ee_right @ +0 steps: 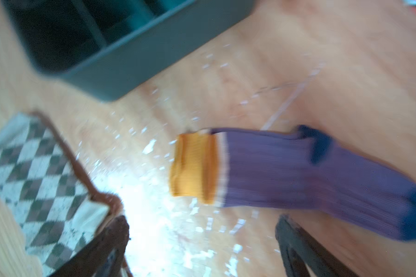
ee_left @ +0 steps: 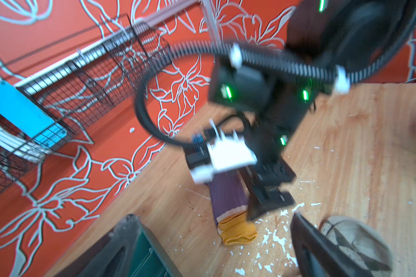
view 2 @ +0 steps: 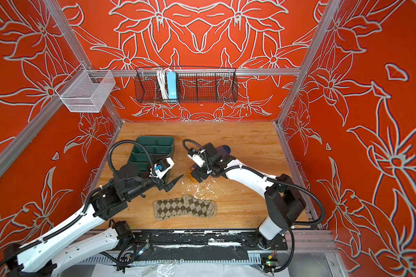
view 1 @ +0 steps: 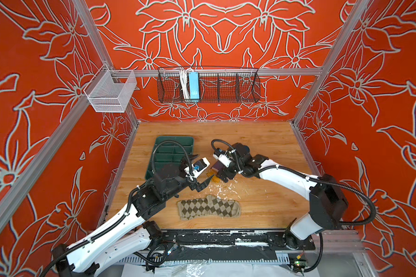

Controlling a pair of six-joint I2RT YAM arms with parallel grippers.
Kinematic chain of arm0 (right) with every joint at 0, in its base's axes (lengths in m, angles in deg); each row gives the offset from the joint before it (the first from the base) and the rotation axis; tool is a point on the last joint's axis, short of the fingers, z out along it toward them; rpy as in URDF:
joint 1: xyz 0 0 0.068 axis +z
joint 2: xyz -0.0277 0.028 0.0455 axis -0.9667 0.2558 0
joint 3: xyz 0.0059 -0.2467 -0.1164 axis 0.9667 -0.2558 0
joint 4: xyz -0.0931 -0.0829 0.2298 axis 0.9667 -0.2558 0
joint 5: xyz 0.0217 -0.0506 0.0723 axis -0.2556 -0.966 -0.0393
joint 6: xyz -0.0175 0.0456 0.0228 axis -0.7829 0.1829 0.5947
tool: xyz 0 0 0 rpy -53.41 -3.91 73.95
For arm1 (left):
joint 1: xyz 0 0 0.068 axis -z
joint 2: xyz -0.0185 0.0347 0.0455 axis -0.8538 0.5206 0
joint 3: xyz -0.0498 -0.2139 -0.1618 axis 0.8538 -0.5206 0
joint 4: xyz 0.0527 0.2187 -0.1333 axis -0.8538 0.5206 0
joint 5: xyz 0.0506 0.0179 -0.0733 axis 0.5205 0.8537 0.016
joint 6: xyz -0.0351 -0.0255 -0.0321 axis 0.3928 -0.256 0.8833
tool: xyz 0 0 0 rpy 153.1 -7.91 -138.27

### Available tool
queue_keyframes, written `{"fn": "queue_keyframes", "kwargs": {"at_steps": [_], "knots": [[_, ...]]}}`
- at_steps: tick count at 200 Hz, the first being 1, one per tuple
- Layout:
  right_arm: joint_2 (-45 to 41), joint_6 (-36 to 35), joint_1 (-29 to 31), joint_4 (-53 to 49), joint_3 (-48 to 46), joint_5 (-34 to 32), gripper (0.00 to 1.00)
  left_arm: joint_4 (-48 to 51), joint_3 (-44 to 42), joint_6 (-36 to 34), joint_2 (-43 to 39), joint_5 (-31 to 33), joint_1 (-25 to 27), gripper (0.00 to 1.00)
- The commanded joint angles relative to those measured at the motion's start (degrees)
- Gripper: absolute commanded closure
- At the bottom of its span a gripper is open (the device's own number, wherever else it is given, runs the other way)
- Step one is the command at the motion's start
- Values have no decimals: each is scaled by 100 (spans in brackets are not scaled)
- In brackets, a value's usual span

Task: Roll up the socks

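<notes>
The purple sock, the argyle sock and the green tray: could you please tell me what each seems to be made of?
Purple sock: soft knit fabric, matte; fine lengthwise ribs show.
Argyle sock: knit fabric, matte; it lies limp and slightly rumpled, with a diamond pattern.
Tray: probably moulded plastic, smooth dark green with a dull finish; rounded corners and thin dividers suggest it.

Left end effector jaws spread wide; right end effector seemingly likewise, blurred.
</notes>
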Motion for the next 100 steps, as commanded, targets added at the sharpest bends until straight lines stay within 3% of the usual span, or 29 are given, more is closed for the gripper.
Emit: {"fn": "queue_keyframes", "kwargs": {"at_steps": [1, 44, 78, 100], "knots": [[148, -512, 215, 951, -422, -136, 2, 272, -258, -348, -486, -460, -4, 2], [985, -116, 357, 1295, 160, -240, 2, 101, -766, -289, -1269, -456, -3, 1], [1206, 999, 305, 824, 909, -408, 2, 102, -779, -89, -1372, -385, -3, 1], [1049, 1981, 123, 307, 1197, -662, 2, -149, -867, 356, -1282, 22, -3, 1]]}}
